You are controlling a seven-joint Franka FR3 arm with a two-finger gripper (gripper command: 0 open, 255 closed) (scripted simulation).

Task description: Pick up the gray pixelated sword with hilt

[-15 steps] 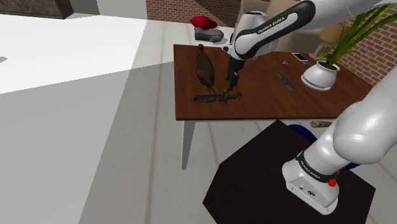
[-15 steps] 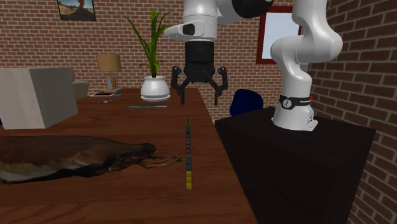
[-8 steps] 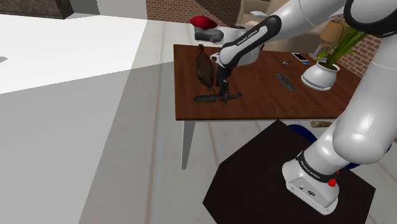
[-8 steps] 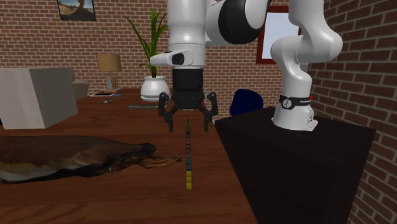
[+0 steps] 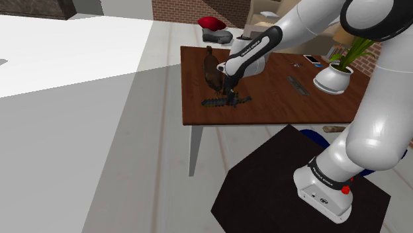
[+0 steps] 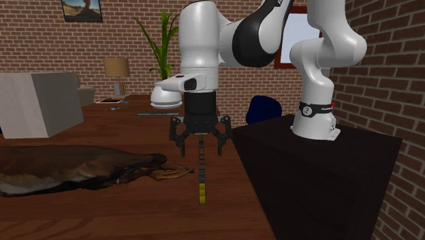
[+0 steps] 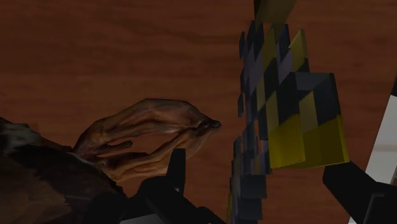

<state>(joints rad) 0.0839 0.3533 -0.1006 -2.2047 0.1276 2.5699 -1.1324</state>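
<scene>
The sword (image 5: 227, 101) is a thin strip of dark grey blocks with some yellow ones, lying flat on the brown table (image 5: 271, 109) near its front edge. In the second exterior view the sword (image 6: 201, 178) runs toward the camera. My gripper (image 6: 201, 151) hangs low over it, open, one finger on each side. In the wrist view the sword (image 7: 264, 95) and its yellow guard blocks (image 7: 305, 141) lie between my fingers (image 7: 170, 181), which do not touch it. In the shoulder view the gripper (image 5: 229, 96) stands right above the sword's middle.
A brown bird-like figure (image 5: 212, 70) lies just behind the sword; its claw (image 7: 153, 135) is close to one finger. A white potted plant (image 5: 333, 78), a flat grey strip (image 5: 298, 86) and a grey box (image 6: 39, 103) stand farther back. My stand (image 5: 298, 182) is beside the table.
The gripper has dropped from well above the table to just over the sword, moving toward the shoulder view's left. Its fingers stayed open. The sword has not moved.
</scene>
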